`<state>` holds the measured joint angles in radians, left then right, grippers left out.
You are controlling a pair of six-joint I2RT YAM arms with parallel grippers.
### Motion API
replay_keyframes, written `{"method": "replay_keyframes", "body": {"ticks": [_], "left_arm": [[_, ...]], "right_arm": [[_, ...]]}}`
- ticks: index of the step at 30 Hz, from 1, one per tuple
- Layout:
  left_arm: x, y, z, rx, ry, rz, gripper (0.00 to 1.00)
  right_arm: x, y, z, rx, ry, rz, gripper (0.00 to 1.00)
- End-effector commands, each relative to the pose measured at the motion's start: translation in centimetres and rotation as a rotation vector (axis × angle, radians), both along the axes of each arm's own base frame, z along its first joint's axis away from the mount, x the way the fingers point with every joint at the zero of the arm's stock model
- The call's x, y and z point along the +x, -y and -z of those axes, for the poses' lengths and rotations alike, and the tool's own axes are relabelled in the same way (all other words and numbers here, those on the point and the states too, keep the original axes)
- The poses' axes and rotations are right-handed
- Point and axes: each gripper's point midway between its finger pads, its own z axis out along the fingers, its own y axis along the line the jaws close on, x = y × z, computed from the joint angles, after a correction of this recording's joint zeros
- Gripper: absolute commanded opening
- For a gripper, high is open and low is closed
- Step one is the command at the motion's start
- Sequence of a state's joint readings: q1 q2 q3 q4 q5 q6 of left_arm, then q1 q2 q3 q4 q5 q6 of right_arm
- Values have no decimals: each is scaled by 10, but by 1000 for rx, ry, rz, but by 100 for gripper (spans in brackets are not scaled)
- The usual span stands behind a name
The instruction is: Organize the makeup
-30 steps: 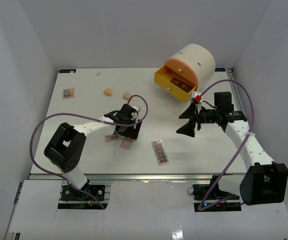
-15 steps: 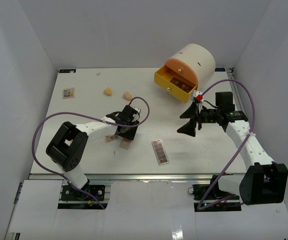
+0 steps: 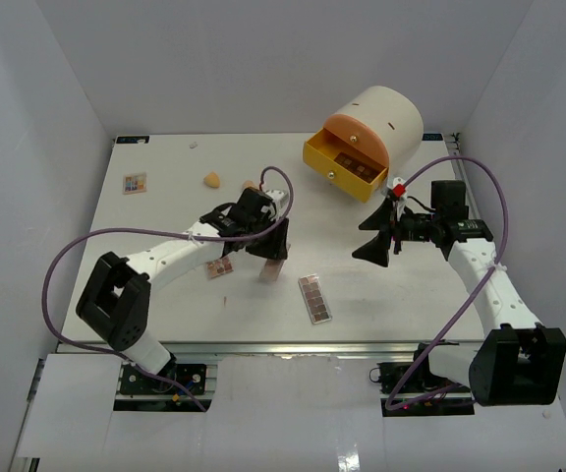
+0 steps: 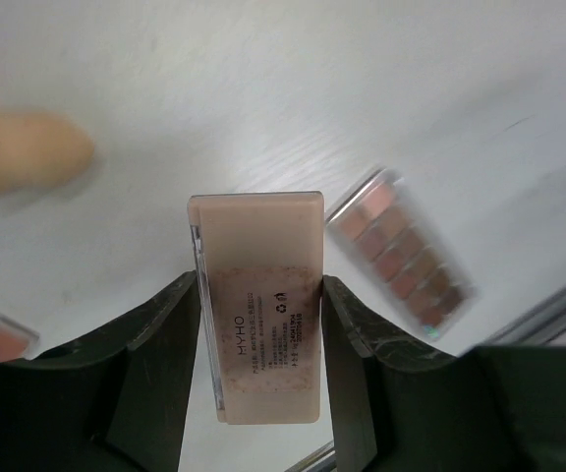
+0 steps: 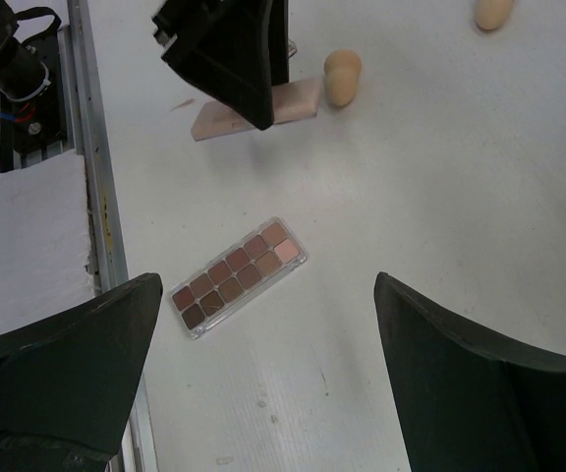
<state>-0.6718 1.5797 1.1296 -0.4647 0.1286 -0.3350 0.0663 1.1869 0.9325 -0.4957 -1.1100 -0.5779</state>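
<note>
My left gripper (image 4: 258, 295) is shut on a flat pink eyeshadow palette (image 4: 258, 246), its printed back facing the camera, pinched by its long edges and held above the table. From above, that palette (image 3: 271, 271) hangs under the left gripper (image 3: 269, 254) near the table's middle. A brown-toned palette (image 3: 314, 297) lies flat just right of it and also shows as the brown palette (image 5: 239, 275) under my right gripper (image 5: 268, 287), which is open and holds nothing. Two peach sponges (image 3: 211, 179) (image 3: 251, 184) lie farther back. A small palette (image 3: 220, 267) lies left of the held one.
A cream cylinder (image 3: 386, 116) with its orange-yellow drawer (image 3: 334, 169) pulled open stands at the back right, palettes inside. Another small palette (image 3: 135, 183) lies at the far left. The right gripper (image 3: 369, 239) hovers in front of the drawer. White walls close in on three sides.
The left gripper has closed on the pink palette, lifted it off the table and carried it a little to the right. The right arm has barely shifted.
</note>
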Motion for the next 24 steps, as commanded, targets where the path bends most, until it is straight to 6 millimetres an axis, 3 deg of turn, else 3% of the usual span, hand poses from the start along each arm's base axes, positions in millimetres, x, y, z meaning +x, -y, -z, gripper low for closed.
{"method": "replay_keyframes", "body": {"ticks": [1, 8, 13, 18, 24], "left_arm": [[41, 59, -140, -404, 175, 9, 20], [119, 96, -232, -807, 250, -98, 19], [166, 113, -263, -1051, 230, -231, 18], [211, 131, -253, -1145, 178, -327, 18], [247, 141, -225, -1188, 137, -437, 19]], "right_arm": [[2, 8, -15, 28, 48, 24, 95], [6, 18, -19, 46, 49, 61, 95], [8, 21, -19, 48, 49, 75, 95], [8, 24, -21, 54, 53, 83, 95], [9, 25, -20, 55, 49, 87, 95]]}}
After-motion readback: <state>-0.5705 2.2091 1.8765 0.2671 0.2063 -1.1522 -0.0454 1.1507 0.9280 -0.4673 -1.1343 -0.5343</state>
